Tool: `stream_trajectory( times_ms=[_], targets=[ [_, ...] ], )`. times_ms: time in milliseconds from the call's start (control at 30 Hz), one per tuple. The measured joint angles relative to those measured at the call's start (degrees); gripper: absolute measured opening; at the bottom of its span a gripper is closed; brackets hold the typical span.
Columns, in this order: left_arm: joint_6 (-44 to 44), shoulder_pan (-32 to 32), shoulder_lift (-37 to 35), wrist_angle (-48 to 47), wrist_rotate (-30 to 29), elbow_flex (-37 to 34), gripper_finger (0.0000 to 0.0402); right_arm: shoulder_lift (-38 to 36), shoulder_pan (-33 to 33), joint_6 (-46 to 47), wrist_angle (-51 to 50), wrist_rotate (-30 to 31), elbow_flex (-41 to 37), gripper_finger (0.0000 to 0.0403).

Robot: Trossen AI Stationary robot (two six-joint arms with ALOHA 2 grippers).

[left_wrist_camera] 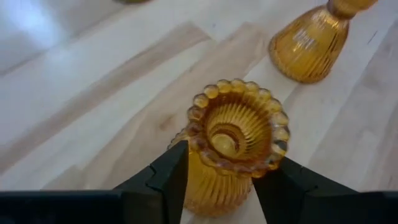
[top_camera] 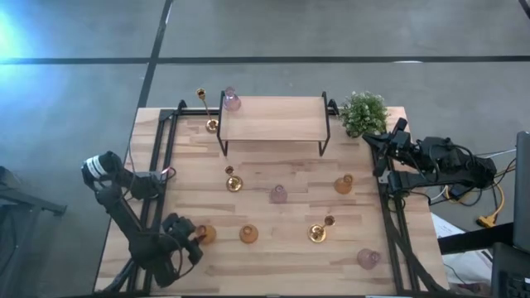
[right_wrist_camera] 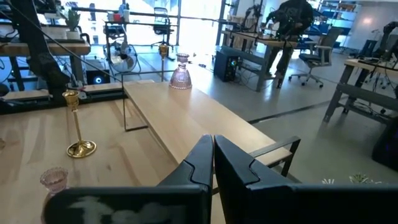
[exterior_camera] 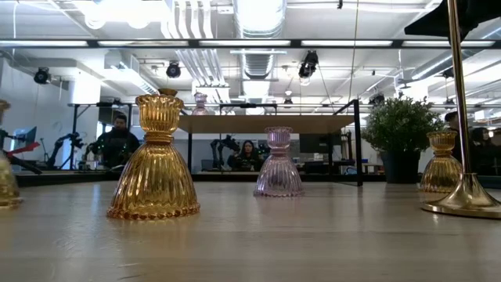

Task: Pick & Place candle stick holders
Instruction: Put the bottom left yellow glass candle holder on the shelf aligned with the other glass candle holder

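**Amber glass in the left jaws, near-left corner of the table**

Ribbed amber glass fills the left wrist view: a bell-shaped amber holder stands upright between the fingers of the left gripper, which press on its narrow neck from both sides, below the beaded rim. From above, this left gripper sits at the near-left part of the wooden table, with the holder at its tips.

The piece looks rigid, smooth and brittle, and probably light. The ribs should give the pads some bite, but the skirt tapers upward, so a grip there may slide; the narrow waist under the rim seems the safer hold, with gentle force. A second amber holder stands just to the right, close enough to knock.

A pink holder already sits on the raised shelf at the far side. The right gripper waits with fingers together at the far-right edge, beside the potted plant.
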Motion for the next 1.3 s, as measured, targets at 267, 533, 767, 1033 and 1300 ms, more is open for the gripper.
stream_trajectory(
  times_ms=[267,533,767,1033,1300],
  targets=[
    [1.45,2.21,0.02,0.71,-3.73,-1.29,0.0156,0.00,0.02,0.00,0.00,-0.02,0.00,0.0008],
    [1.58,3.05,0.02,7.71,-8.98,-5.21,0.0156,0.00,0.00,0.00,0.00,-0.02,0.00,0.0008],
    [1.80,3.05,0.07,10.68,-10.12,-6.80,0.0171,0.00,0.02,0.00,0.00,-0.02,0.00,0.0008],
    [1.82,3.73,0.07,12.12,-10.81,-6.87,0.0217,0.00,0.02,0.00,0.01,-0.02,0.00,0.0008],
    [1.84,4.33,0.07,13.33,-13.06,-6.99,0.0249,0.00,0.02,0.00,0.02,-0.02,0.00,0.0008]
  ],
)
